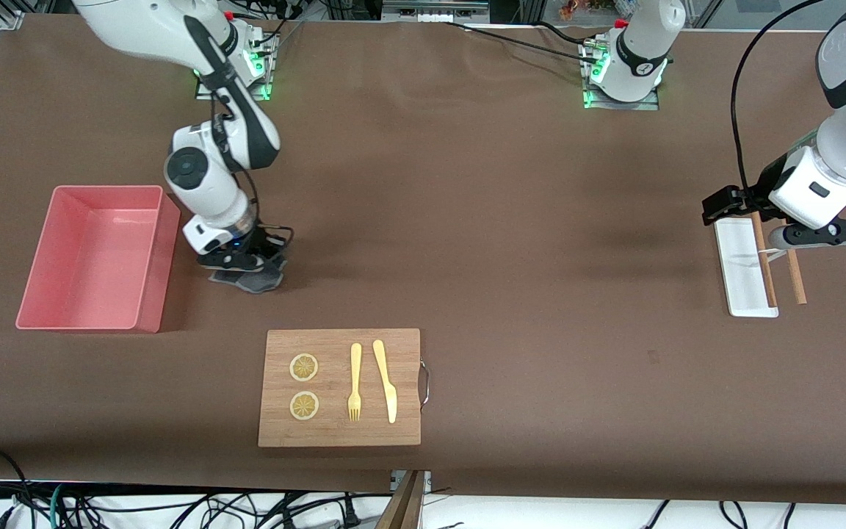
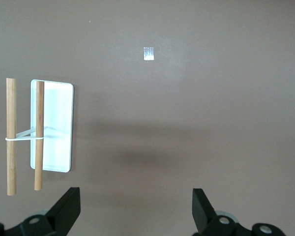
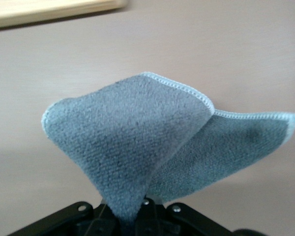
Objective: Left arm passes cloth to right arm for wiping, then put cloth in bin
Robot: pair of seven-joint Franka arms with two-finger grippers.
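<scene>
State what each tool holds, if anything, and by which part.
The right tool grips the grey cloth by a bunched corner. The left tool is open, holding nothing.

The light is bright and even. It comes from above. Soft dark shadows lie on the brown table (image 1: 467,220) under both arms. In the right wrist view the cloth (image 3: 152,142) looks a bit fuzzy and the wooden board (image 3: 49,11) is blurry.
</scene>
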